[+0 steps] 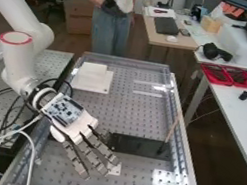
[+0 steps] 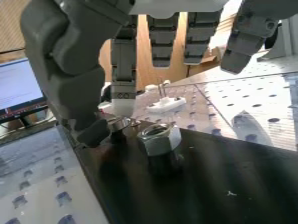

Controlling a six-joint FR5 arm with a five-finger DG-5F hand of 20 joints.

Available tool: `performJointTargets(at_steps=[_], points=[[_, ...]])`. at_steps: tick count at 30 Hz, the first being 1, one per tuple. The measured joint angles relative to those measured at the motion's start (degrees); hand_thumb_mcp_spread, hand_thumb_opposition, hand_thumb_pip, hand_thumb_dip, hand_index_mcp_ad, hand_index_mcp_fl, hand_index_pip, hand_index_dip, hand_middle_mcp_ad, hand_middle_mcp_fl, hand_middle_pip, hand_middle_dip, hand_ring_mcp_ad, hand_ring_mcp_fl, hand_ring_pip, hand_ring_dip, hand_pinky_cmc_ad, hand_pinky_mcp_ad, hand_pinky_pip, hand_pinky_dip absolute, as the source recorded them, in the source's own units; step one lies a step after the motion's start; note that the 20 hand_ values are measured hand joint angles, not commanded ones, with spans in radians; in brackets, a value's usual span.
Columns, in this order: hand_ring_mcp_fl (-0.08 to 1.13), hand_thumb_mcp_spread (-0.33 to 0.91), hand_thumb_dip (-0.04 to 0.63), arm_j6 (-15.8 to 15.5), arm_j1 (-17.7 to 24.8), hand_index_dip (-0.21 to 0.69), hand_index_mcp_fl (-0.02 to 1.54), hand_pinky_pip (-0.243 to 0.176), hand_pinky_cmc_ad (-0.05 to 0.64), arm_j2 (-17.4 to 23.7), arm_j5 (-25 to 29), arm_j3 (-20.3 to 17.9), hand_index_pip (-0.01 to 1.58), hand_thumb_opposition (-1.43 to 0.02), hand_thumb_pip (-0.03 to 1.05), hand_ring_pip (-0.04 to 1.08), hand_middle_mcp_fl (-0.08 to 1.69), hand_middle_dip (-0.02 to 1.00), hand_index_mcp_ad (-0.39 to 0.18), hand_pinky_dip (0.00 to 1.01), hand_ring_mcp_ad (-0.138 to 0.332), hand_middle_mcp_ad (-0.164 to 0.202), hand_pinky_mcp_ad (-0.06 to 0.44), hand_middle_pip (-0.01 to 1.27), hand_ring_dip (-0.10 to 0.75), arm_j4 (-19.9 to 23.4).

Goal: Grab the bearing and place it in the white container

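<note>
Hand open beside metal pieces on board

Robot hand point(image 1: 80, 134): fingers nearly straight, spread, holding nothing. Black board point(image 1: 135, 146) lies on the bench point(image 1: 140, 184). On it stand a faceted metal piece point(image 2: 159, 140) with a round opening and a second metal piece point(image 2: 118, 123) just beside the thumb's tip. The second piece looks like the bearing.
</note>
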Motion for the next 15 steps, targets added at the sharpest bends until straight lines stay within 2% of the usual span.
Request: performJointTargets(at_steps=[15], points=[[0.01,0.47,0.298,-0.87,-0.27,0.297,0.07,-0.058,0.360,-0.08,-0.41,0.27,1.46,-0.82,0.56,0.10,0.02,0.20,-0.112,0.18,0.126,0.068,0.288,0.13,0.087,-0.15]])
